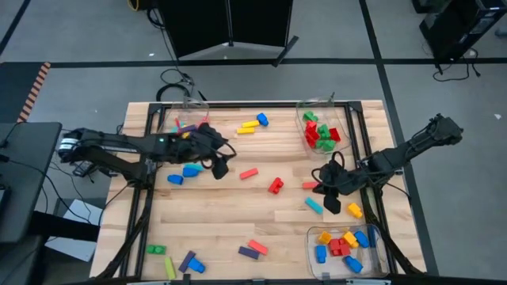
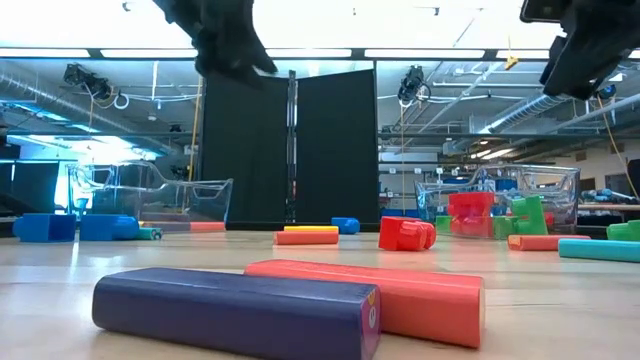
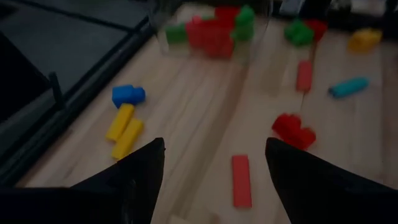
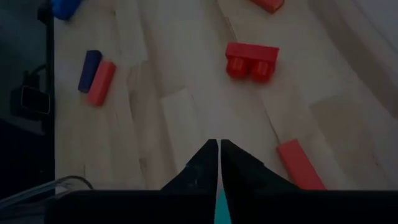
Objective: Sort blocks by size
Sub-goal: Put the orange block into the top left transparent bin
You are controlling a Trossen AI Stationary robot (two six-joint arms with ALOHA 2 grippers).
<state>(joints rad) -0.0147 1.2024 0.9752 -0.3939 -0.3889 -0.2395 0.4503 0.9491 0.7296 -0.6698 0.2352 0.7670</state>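
Jaws pressed together and empty, the right gripper (image 4: 219, 163) hangs over the wooden table (image 1: 277, 229) above a long teal plastic bar (image 1: 314, 205). The left gripper (image 3: 214, 163), jaws spread and empty, hovers near a long red plastic bar (image 3: 241, 180). Coloured plastic blocks (image 1: 255, 125) lie scattered across the table.

Blocks (image 1: 275, 185) scattered between bins (image 1: 347, 250)

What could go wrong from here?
1. The right gripper is shut with only a teal sliver under its tips; it may have missed the teal bar or hold it thinly.
2. The open left gripper hangs over the red bar; closing askew could push it away.
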